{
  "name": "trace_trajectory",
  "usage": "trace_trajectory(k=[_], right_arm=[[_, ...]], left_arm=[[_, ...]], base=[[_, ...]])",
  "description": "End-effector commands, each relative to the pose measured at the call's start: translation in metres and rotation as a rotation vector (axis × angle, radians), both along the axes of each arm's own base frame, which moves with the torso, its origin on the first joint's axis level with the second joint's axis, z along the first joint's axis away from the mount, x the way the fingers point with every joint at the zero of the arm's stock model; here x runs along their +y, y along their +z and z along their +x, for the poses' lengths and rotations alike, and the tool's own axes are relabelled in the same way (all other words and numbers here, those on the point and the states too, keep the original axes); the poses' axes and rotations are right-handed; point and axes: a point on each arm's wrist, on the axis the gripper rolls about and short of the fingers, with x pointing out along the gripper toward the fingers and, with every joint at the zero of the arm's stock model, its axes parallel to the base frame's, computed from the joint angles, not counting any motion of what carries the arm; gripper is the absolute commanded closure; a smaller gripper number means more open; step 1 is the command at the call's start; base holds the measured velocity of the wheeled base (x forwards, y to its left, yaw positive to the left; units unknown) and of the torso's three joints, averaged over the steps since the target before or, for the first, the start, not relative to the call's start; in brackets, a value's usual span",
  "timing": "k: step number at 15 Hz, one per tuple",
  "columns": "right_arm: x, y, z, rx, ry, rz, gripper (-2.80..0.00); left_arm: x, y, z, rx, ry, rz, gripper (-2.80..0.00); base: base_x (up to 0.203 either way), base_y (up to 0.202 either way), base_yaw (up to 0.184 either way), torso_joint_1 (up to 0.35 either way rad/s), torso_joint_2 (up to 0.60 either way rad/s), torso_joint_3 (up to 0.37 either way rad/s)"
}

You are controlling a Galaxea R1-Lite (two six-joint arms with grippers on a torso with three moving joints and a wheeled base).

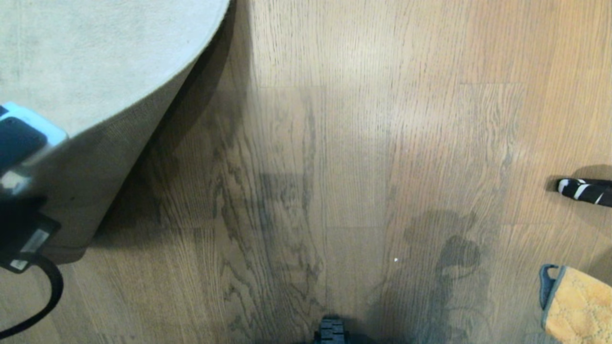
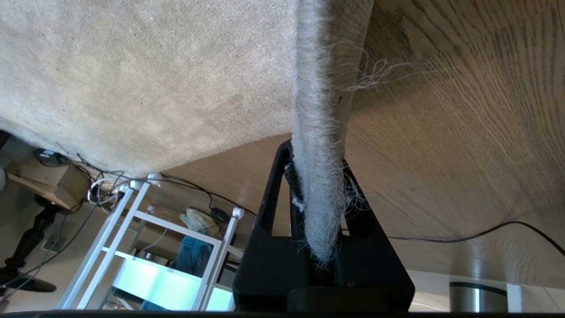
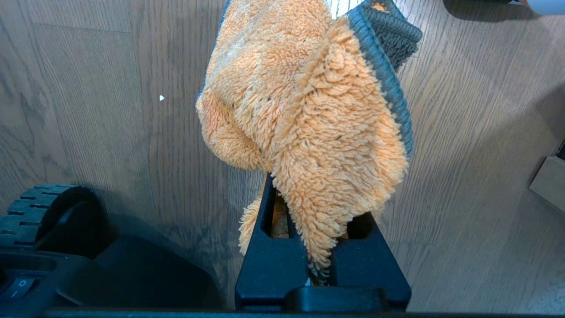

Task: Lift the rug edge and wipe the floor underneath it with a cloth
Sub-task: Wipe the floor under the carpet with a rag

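Rug edge, the border of a pale grey short-pile rug with beige woven backing, is raised off the brown-grey wood-grain plank floor at the far left of the scene, curling so the backing faces right and casts a shadow on the boards below. In the head view only the left arm's pale blue and black wrist housing shows at the left margin, in front of the lifted rug; the grip itself is hidden there. The left wrist view supplies it: the left gripper has its black fingers pinched tight on the fuzzy, fraying border, with loose threads trailing off. Beyond, that view also shows a white metal rack and cables on the floor.

At the near right, the head view catches just a corner of the orange fleecy cloth with grey trim. The right wrist view shows the right gripper clamped on that cloth, which hangs above bare floor beside the robot's black ribbed wheel.

A black-and-white striped object lies at the right edge, well apart from the rug.
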Motion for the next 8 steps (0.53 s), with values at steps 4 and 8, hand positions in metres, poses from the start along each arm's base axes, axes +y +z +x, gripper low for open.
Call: trace_trajectory(k=[4, 8], right_arm=[[0.0000, 0.0000, 0.0001, 0.002, 0.000, -0.001, 0.00], [0.0000, 0.0000, 0.0001, 0.002, 0.000, -0.001, 0.00]], left_arm=[[-0.0005, -0.0013, 0.0009, 0.008, 0.003, 0.009, 0.00], [-0.0006, -0.0014, 0.0010, 0.008, 0.003, 0.009, 0.00]], base=[[0.000, 0.000, 0.000, 0.000, 0.00, 0.000], [0.000, 0.000, 0.000, 0.000, 0.00, 0.000]])
